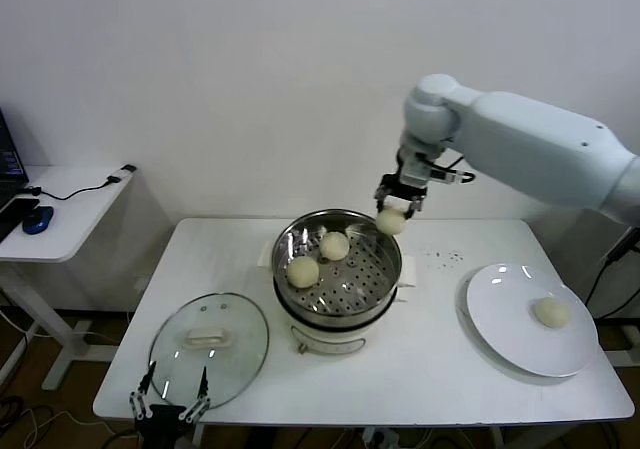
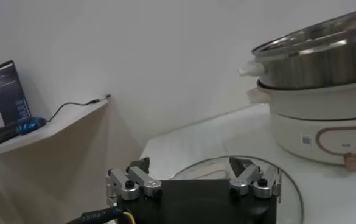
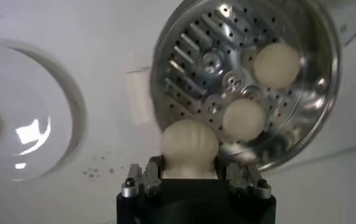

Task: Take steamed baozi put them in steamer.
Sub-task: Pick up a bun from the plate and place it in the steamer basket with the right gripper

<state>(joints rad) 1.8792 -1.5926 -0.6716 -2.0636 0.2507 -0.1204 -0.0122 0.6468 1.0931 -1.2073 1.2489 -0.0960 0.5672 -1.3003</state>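
Head view – steamer point(image 1: 380, 279) holding two baozi point(image 1: 303, 271), plate point(image 1: 500, 319) one, right gripper point(image 1: 394, 216) clutching another, left gripper point(image 1: 168, 405) spread.

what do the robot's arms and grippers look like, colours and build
The right arm is a thick, smooth, glossy white shell with a rounded elbow joint, and thin dark cables run by the wrist. The right gripper is small, black and metal. The left gripper has a black body, silver metal links with dark screws, black tips and a yellow wire at its base.
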